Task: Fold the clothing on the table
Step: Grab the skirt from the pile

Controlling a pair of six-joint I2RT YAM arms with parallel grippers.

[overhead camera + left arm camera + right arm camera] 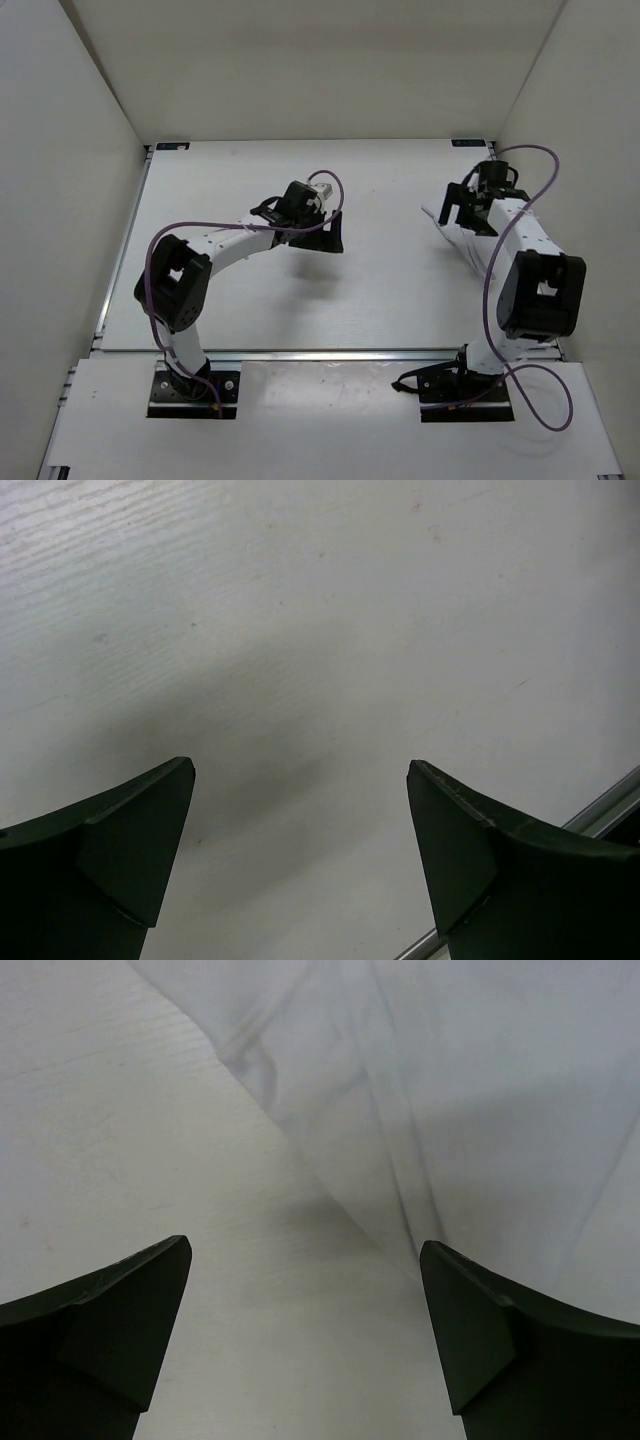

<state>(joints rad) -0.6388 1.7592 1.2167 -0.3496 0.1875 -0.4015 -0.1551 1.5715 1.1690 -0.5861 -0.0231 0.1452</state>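
2 grippers are spread wide, holding nothing. The left gripper hangs over the worktop. The right gripper hangs over the clothing edge, at the worktop's right side.

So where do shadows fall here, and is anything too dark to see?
Top external: even light, faint shadows on the table. Left wrist: a soft grey shadow ahead of the left gripper. Right wrist: the clothing shows gentle crease shading; the right gripper looks near-black.
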